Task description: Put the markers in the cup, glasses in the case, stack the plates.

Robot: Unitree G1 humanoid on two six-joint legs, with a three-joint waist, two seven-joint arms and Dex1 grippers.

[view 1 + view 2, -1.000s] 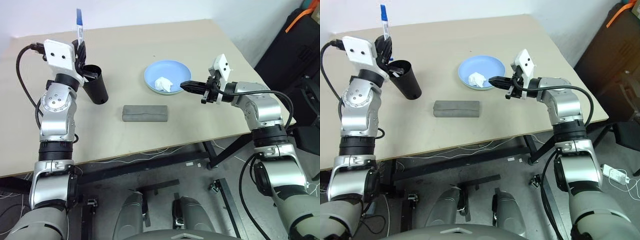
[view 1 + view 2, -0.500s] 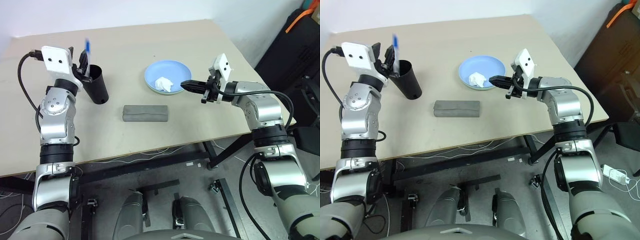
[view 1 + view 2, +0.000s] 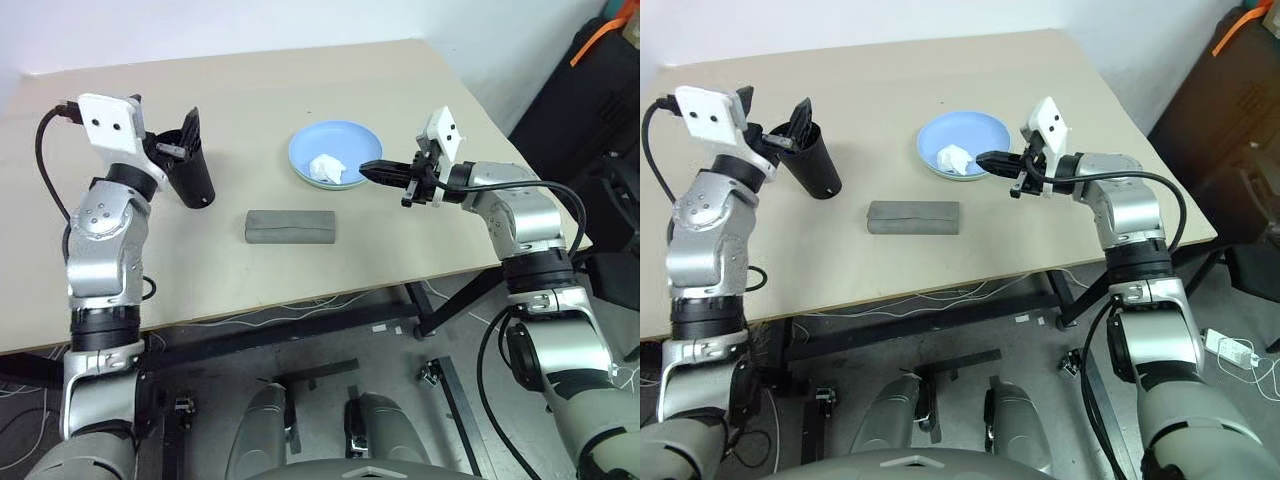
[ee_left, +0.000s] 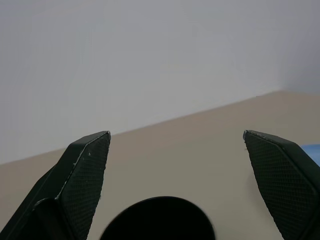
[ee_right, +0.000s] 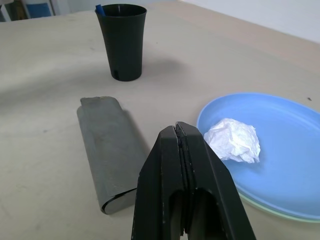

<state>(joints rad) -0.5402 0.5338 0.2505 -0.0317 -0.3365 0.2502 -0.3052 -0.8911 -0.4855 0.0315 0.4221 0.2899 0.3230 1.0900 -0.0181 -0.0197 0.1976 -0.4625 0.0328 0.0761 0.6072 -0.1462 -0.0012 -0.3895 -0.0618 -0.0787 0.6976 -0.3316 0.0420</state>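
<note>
The left claw [image 3: 178,135] was spread wide just above the tall tapered black plastic cup [image 3: 192,170] on the beige counter [image 3: 400,240], a blue-capped marker [image 5: 99,8] inside. The right claw [image 3: 372,171] was pressed together beside the stacked round plates [image 3: 350,140]. The light, tippable cup is best gripped mid-wall.

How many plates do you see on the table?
2: the round light blue plastic plate holding crumpled white tissue, stacked on a pale mint green plate whose rim peeks out beneath. More may be hidden underneath.
</note>
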